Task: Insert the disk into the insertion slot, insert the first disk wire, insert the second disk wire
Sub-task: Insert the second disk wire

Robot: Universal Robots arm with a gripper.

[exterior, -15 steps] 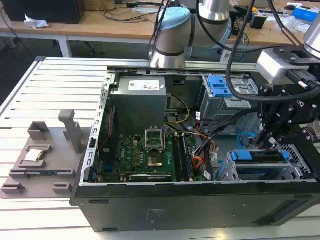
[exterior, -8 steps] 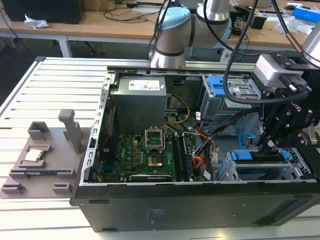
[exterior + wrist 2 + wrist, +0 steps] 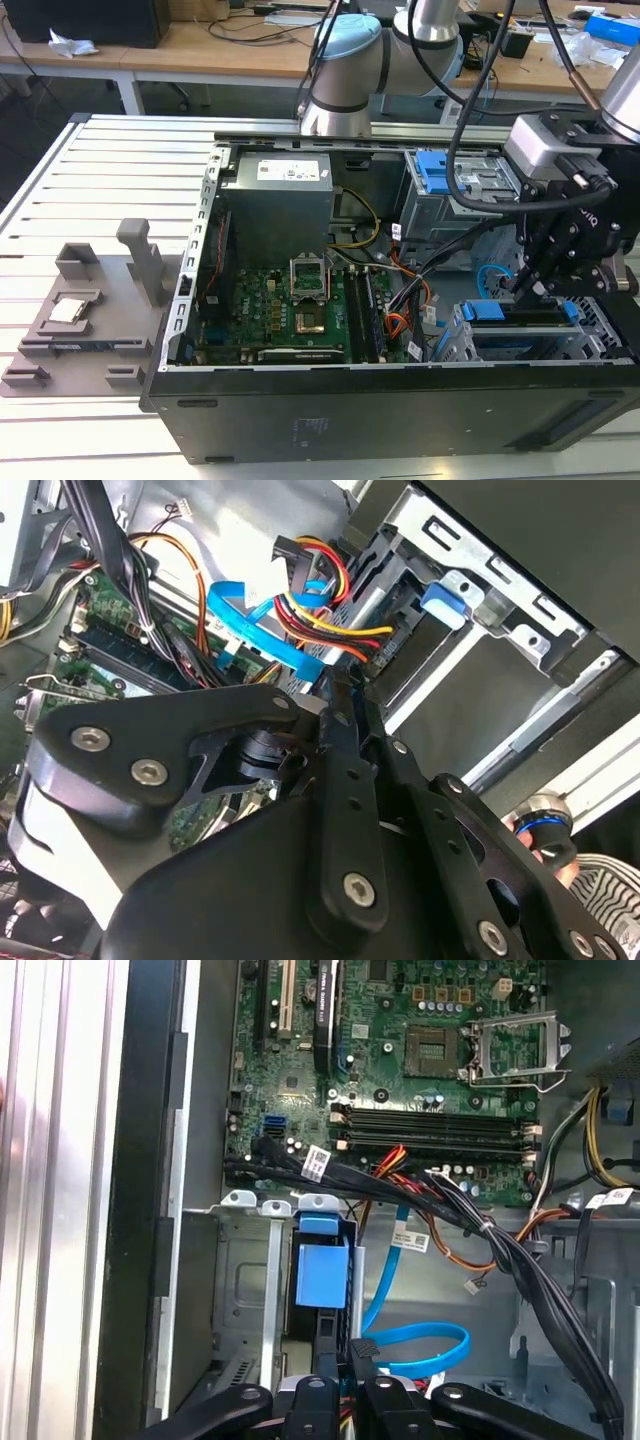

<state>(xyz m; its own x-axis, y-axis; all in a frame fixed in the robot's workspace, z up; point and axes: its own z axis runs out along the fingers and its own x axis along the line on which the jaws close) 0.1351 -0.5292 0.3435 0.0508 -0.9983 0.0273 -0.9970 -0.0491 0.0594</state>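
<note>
A: Where's the disk (image 3: 520, 318)?

B: Seated in the insertion slot (image 3: 600, 345), front corner of the open PC case (image 3: 300, 420), blue carrier ends showing.

A: And the gripper (image 3: 535, 285)?

B: Low over the disk's rear edge, fingers pinched on a black connector w/ blue cable (image 3: 420, 1345), prob. lined up for the port.

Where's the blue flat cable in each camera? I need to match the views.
Exterior view: blue flat cable, inside the case, toward the exterior view's right.
Second wrist view: next to the red and yellow wires.
First wrist view: looped near the black wire bundle.
Shared landmark: green motherboard.
</note>
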